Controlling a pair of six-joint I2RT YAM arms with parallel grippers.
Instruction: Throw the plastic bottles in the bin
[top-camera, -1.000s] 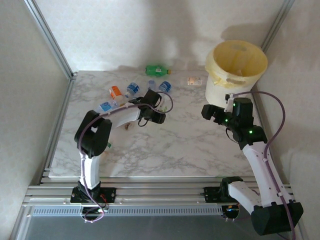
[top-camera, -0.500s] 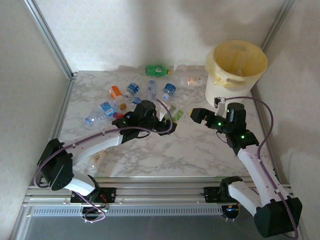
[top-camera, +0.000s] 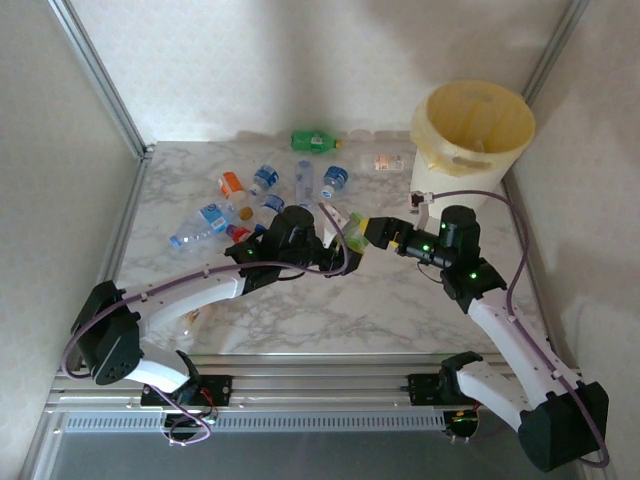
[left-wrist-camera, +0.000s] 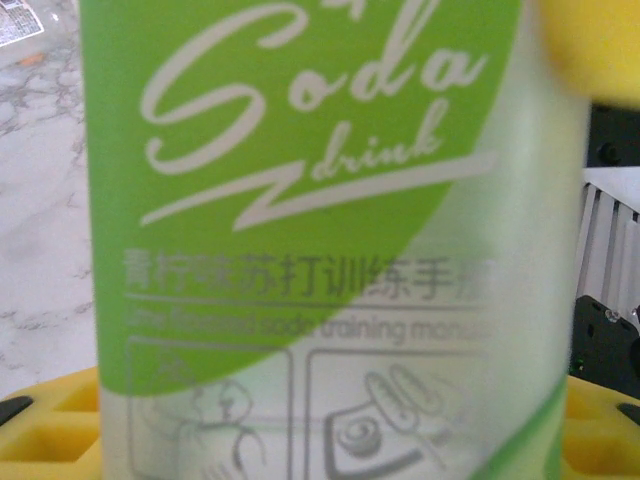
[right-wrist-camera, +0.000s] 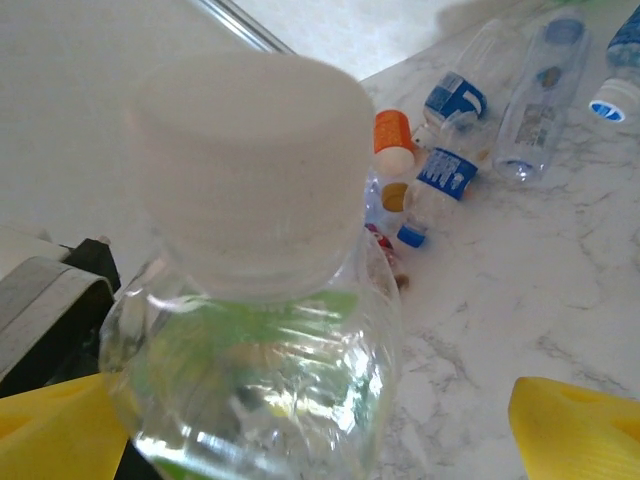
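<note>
Left gripper (top-camera: 328, 246) is closed on a small clear bottle (left-wrist-camera: 300, 250) with a green label. It squeezes the bottle between its yellow pads (left-wrist-camera: 60, 430) and holds it up over the table (top-camera: 330, 310), a little way left of the bin (top-camera: 438, 160). That is new. A moment back this gripper is a little farther left of the bin, at the front right edge of the pile of bottles (top-camera: 262, 190), and the right gripper (top-camera: 377, 232) sits right beside the bin. Now the two have come together, and the bottle is closer to the bin than the pile is. The right gripper is wide open. Its own yellow pads (right-wrist-camera: 570, 430) stand on both sides of the bottle's white cap (right-wrist-camera: 250, 170), and they do not seem to touch it yet. I think the left arm is passing the bottle over, because the right arm is the one that can reach the bin. The bottle is not in the bin yet. The right gripper should close on the bottle before the left one lets go, or the bottle could fall. Most of the other bottles lie on the table farther left of the bin, and a green bottle (top-camera: 317, 141) lies left of it at the back.
</note>
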